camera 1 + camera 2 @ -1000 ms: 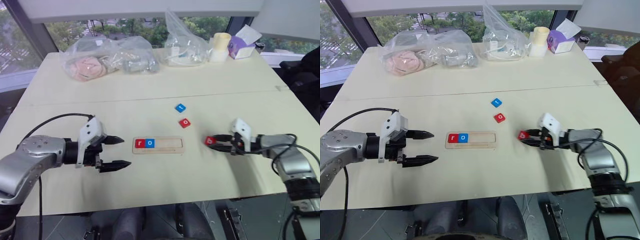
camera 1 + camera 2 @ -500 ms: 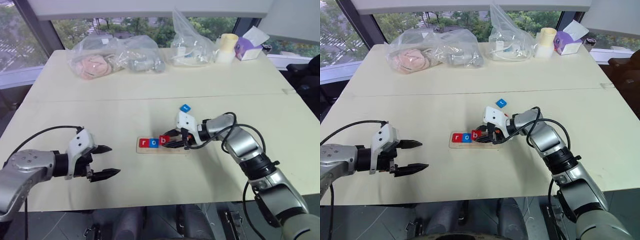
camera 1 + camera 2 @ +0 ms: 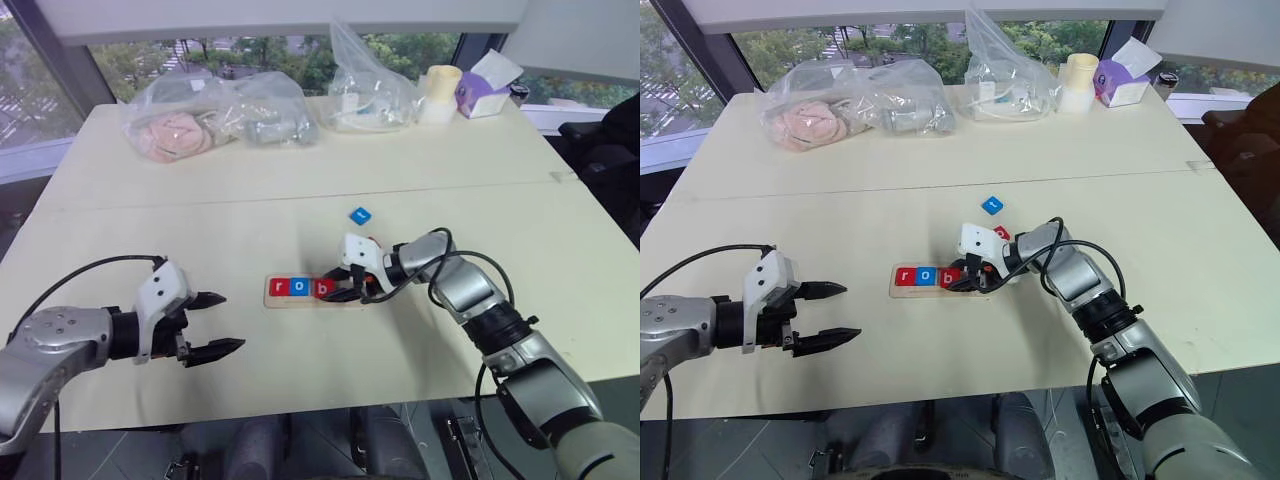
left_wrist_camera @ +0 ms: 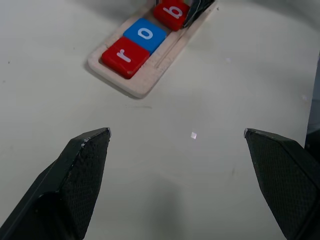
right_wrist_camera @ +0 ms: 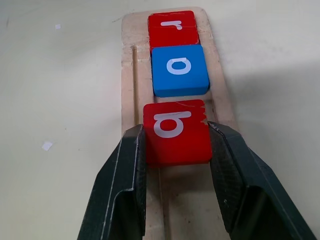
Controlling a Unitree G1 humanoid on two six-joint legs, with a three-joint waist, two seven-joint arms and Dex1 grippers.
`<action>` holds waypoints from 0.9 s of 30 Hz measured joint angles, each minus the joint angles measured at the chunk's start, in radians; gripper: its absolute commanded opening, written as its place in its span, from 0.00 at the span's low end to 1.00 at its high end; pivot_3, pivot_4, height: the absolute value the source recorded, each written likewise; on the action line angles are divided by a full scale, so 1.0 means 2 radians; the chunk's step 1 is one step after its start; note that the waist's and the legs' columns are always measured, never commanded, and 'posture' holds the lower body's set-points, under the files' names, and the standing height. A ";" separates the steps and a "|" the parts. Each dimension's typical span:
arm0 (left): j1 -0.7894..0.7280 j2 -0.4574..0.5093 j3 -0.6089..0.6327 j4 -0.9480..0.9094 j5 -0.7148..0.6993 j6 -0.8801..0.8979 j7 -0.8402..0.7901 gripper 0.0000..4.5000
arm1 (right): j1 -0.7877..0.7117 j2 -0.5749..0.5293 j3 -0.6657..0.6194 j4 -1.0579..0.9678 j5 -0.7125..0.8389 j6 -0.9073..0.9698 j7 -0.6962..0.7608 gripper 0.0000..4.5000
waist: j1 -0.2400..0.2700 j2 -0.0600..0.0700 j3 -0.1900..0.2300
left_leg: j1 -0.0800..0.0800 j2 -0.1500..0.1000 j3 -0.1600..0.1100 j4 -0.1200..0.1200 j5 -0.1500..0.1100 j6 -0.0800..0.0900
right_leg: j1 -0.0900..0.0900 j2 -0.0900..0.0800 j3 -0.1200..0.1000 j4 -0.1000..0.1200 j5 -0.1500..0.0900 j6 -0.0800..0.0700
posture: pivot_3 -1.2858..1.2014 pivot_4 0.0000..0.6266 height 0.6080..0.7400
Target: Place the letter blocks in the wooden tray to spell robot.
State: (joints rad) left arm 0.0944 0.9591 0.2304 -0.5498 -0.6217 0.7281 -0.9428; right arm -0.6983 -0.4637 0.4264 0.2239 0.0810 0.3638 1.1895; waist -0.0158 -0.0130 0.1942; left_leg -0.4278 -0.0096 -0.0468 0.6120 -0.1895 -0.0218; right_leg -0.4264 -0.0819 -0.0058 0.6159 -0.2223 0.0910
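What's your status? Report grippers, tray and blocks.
Right gripper shut on red b block, at third slot of wooden tray. Left gripper open, idle. Red r, blue o seated. Nothing blocking.

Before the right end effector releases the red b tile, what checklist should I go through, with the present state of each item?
1. Right end effector shut on the red square b tile: ok.
2. Red b tile over the long pale wooden tray, in line after the blue o tile and red r tile: ok.
3. Red b tile seated flat in the groove: cannot tell.
4. Small gap between b and o closed: not ok.
5. Left end effector open, apart from the tray: ok.
6. Blue tile lies on the table for later: ok.
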 measured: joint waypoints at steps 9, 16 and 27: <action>-0.017 -0.006 -0.010 0.006 0.001 0.000 0.008 1.00 | -0.007 0.022 -0.001 0.020 -0.010 -0.011 -0.013 0.26 | -0.001 0.000 0.000 | 0.000 0.000 0.000 0.000 0.000 0.000 | 0.000 0.001 0.000 0.000 0.000 0.000 | 0.52 0.24 1.00; -0.026 -0.012 -0.017 0.009 0.001 0.000 0.014 1.00 | -0.011 0.029 -0.002 0.029 -0.010 -0.017 -0.012 0.82 | -0.001 0.000 0.000 | 0.000 0.000 0.000 0.000 0.000 0.000 | 0.000 0.001 0.000 0.000 0.000 0.000 | 0.52 0.24 1.00; -0.030 -0.015 -0.021 0.011 0.001 -0.001 0.016 1.00 | -0.010 0.025 -0.037 0.003 -0.001 -0.001 -0.038 1.00 | 0.000 0.000 0.000 | 0.000 0.000 0.000 0.000 0.000 0.000 | 0.000 0.001 0.000 0.000 0.000 0.000 | 0.52 0.24 1.00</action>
State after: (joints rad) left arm 0.0340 0.9292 0.1880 -0.5274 -0.6190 0.7270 -0.9102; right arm -0.7178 -0.4144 0.3519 0.2299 0.0784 0.3627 1.1141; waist -0.0152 -0.0130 0.1942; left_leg -0.4271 -0.0095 -0.0463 0.6122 -0.1894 -0.0219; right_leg -0.4264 -0.0800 -0.0058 0.6168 -0.2216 0.0900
